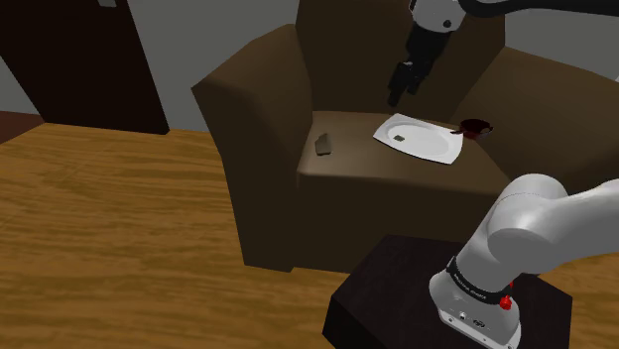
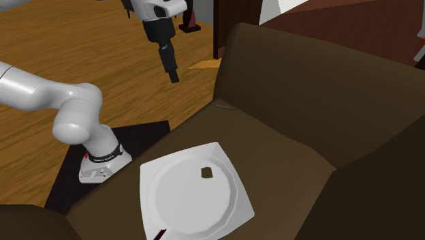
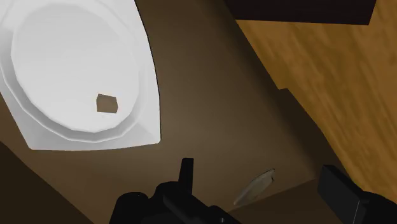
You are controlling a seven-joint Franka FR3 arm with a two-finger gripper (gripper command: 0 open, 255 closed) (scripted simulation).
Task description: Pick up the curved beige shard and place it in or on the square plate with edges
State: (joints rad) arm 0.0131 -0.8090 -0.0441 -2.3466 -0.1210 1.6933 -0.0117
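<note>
One of each: eight things counted.
One brown armchair (image 1: 258, 119); one white square plate (image 1: 436, 149); one small tan chip (image 1: 398, 140); one curved greyish shard (image 1: 322, 146); one dark red object (image 1: 474, 126); one white arm (image 1: 536, 233) with one black claw (image 1: 399, 91); one black stand (image 1: 397, 288).

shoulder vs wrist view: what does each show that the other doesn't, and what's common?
Shoulder: a dark red object beside the white square plate, and the backrest of the brown armchair. Wrist: the black gripper with fingers standing apart. Both: the plate, a small tan piece on it, a curved grey-beige shard on the seat.
</note>
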